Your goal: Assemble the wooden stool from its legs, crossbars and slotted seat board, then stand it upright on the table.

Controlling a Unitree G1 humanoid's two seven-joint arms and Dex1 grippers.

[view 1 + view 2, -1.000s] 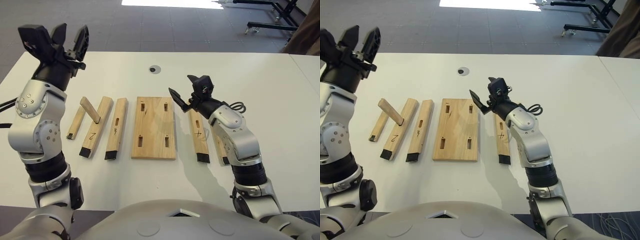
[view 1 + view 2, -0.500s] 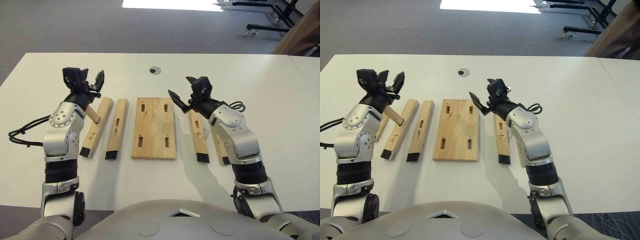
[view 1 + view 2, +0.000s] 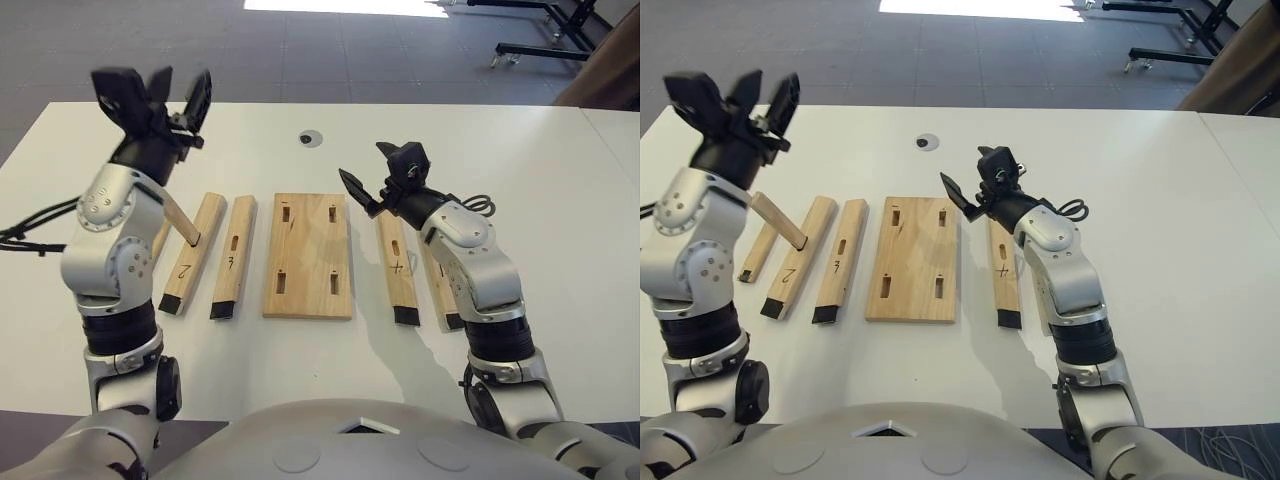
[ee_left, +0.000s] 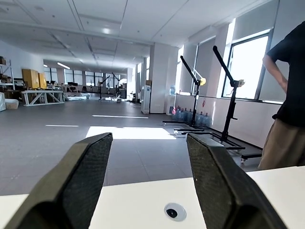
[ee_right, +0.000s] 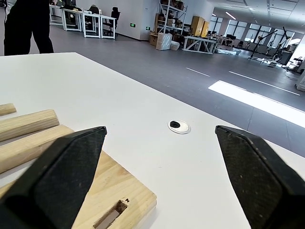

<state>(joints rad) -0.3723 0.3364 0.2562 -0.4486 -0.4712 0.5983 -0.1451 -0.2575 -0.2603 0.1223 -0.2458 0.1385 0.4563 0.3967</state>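
The slotted seat board [image 3: 307, 255] lies flat mid-table. Left of it lie two legs, marked 2 [image 3: 193, 253] and 3 [image 3: 232, 257]. A short crossbar [image 3: 778, 220] stands in the slot of the leg marked 2, and another wooden piece [image 3: 758, 250] lies further left. To the right, a leg marked 4 [image 3: 397, 270] and one more leg [image 3: 440, 298] lie partly under my right arm. My left gripper [image 3: 182, 85] is raised above the left pieces, open and empty. My right gripper [image 3: 366, 166] hovers open over the board's far right corner [image 5: 109, 200], holding nothing.
A round cable grommet [image 3: 310, 139] sits in the white table [image 3: 520, 160] beyond the board. A black cable [image 3: 25, 235] trails off the table's left edge. Bare tabletop stretches to the far right and along the front.
My left arm dipped toward the standing crossbar half a second ago and has risen again, gripper still open and empty. The right gripper has barely shifted. The wooden pieces have not moved.
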